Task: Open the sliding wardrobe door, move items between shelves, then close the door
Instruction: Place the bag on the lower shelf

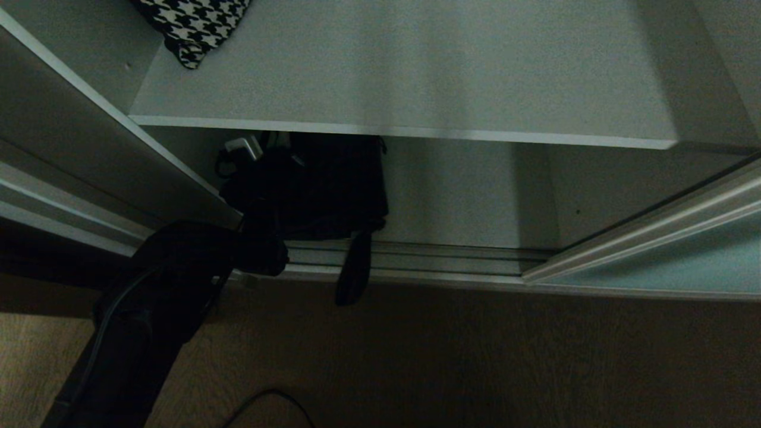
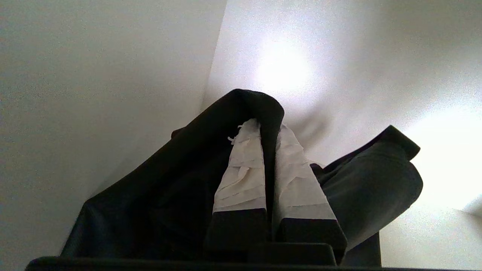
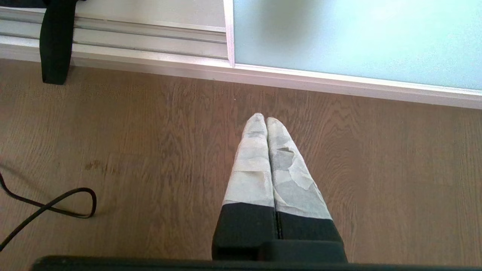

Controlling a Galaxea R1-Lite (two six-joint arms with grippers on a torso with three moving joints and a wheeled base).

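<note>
Left wrist view: left end effector (image 2: pixel 269 150), taped fingers pinched on a fold of floppy black fabric bag (image 2: pixel 180 188), low in the wardrobe's left corner, beneath pale grey-white shelf (image 1: pixel 404 77); destination lies above. Right end effector (image 3: pixel 266 124) closed, empty.

The robot's left arm (image 1: pixel 148 309), a bulky matte-black limb with a thin black cable running along its casing. The left gripper (image 2: pixel 268 130) carries two long tapering fingers (image 2: pixel 241 177), black at the base and wrapped toward the tips in wrinkled off-white tape laid in overlapping bands. The right gripper (image 3: pixel 264 119) matches it: black finger roots, pale grey-white tape creased and peeling in small flaps along the fingers (image 3: pixel 252 169), and a dark rounded housing edge below them
</note>
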